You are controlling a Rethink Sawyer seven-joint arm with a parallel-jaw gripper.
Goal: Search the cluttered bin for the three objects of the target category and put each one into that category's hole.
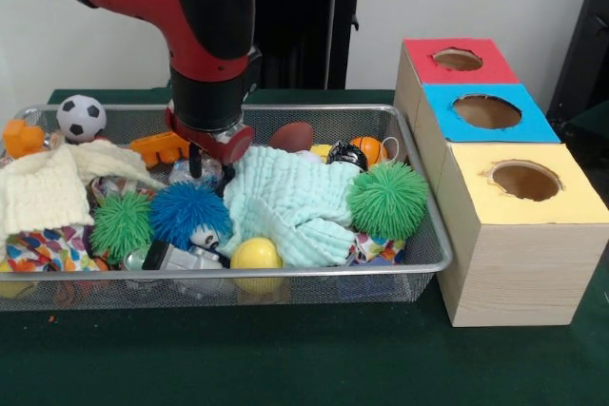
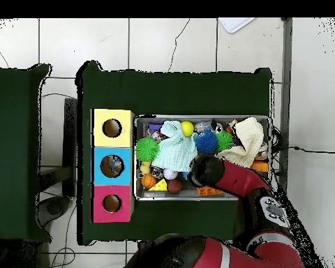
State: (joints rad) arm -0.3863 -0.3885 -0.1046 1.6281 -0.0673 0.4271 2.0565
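Observation:
The cluttered bin (image 1: pixel 285 274), a silver wire-mesh basket, holds many toys and cloths; it also shows in the overhead view (image 2: pixel 198 117). My gripper (image 1: pixel 195 166) reaches down into the bin's back middle, just above a blue spiky ball (image 1: pixel 190 214) and beside a pale green cloth (image 1: pixel 285 202). Its tip is partly hidden among the clutter. In the overhead view the arm (image 2: pixel 226 178) covers the gripper. Three boxes with holes stand in a row beside the bin: red top (image 1: pixel 419 52), blue top (image 1: pixel 533 125), yellow top (image 1: pixel 580 202).
In the bin lie a soccer ball (image 1: pixel 81 117), orange toys (image 1: pixel 160 147), a cream cloth (image 1: pixel 48 187), two green spiky balls (image 1: pixel 387 200) (image 1: pixel 121 225), a yellow ball (image 1: pixel 256 254), a brown football (image 1: pixel 291 136), a small basketball (image 1: pixel 366 149) and a toy car (image 1: pixel 181 257).

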